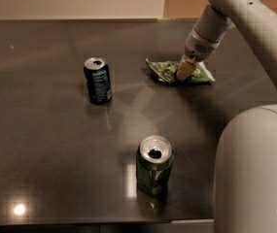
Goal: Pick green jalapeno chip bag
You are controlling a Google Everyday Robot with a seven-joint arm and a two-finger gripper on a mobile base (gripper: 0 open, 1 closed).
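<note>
The green jalapeno chip bag (164, 71) lies flat on the dark table (45, 144) at the back right, with white crimped ends showing. My gripper (185, 70) reaches down from the upper right and its tan tips sit right on the middle of the bag, hiding part of it. The arm (240, 13) runs from the top right corner down to the bag.
A dark blue soda can (98, 80) stands upright left of the bag. A green soda can (153, 164) with an open top stands near the front edge. My robot's pale body (254, 174) fills the lower right corner. A light wall runs behind the table.
</note>
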